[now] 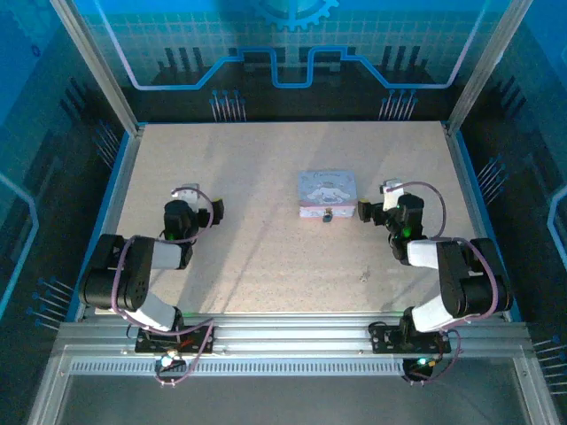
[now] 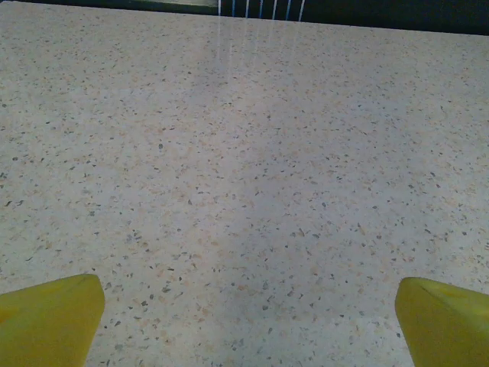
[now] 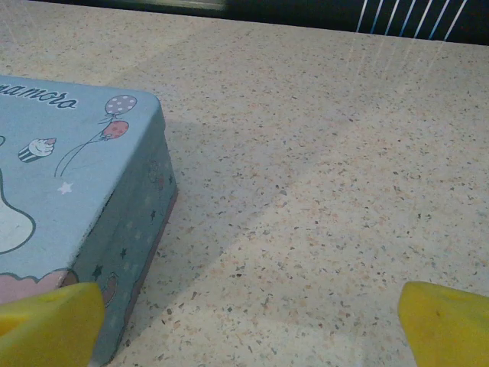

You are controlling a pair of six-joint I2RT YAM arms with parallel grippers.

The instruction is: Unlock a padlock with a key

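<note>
Tiny bluish padlock [image 1: 327, 215] beside rectangular printed tin [image 1: 327, 190] (speckled, matte tabletop [image 1: 248, 257]).

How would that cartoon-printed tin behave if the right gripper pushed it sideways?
The tin sits flat and looks wider than tall, so it would probably slide across the speckled table rather than tip. Its straight, crisp edges suggest a stiff shell, likely light if empty. The padlock at its near side might get dragged along.
</note>
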